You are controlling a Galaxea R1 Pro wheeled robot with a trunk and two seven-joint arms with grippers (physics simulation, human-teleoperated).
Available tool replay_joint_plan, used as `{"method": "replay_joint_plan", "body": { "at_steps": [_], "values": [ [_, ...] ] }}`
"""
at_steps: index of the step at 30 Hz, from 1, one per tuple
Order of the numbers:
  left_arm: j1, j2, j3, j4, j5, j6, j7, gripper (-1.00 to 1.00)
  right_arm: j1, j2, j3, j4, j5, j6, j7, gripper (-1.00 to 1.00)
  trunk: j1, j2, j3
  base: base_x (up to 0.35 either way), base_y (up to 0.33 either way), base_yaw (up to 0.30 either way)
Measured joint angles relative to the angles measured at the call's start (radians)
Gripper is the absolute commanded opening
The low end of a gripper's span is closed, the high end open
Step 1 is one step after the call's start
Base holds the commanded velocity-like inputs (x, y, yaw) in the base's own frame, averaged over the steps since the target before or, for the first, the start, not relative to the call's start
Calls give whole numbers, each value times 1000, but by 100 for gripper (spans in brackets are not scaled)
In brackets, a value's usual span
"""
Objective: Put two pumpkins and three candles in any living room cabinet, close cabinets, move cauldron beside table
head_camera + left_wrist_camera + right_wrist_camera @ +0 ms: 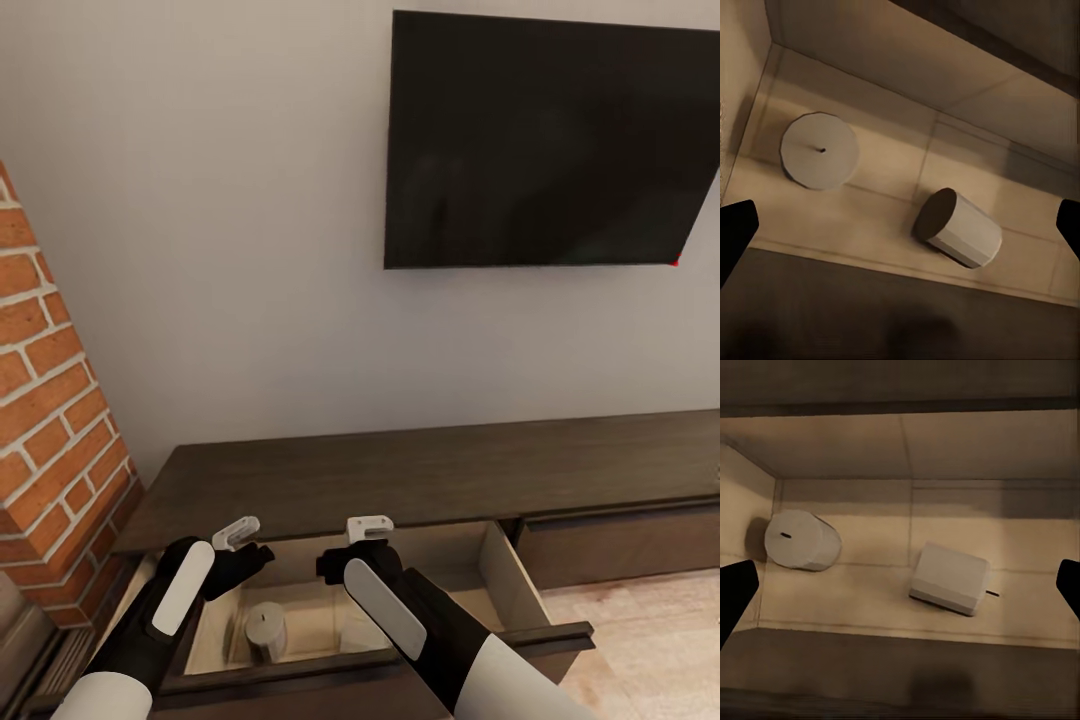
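A brick column point(55, 420) stands at left. Both hands hover, spread and empty, over the cabinet's point(420, 475) open drawer point(505, 580): left hand point(237, 533), then right hand point(369, 527). Inside, an upright candle point(266, 630) sits near the drawer's left wall; a toppled candle point(949, 579) lies beside it, apparently just stowed.

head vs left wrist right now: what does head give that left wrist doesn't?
Head alone: the TV, brick column, cabinet top, the shut drawer front beside the open one, floor, and both arms with the left tool and right tool over the drawer. Shared: the open drawer, the upright candle and a toppled candle lying on its side.
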Motion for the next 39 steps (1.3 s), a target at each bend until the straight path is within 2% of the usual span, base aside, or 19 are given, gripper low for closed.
{"method": "replay_joint_plan", "body": {
  "at_steps": [16, 39],
  "values": [
    [0, 0, 0, 0, 0, 0, 0, 100, 0, 0, -3, 0, 0, 0, 0, 100, -61, 112, 63, -262, 116, -224],
    [0, 0, 0, 0, -2, 0, 1, 100, 0, 0, -8, 1, 1, 0, -1, 100, -150, 273, 156, -10, 4, -248]
  ]
}}
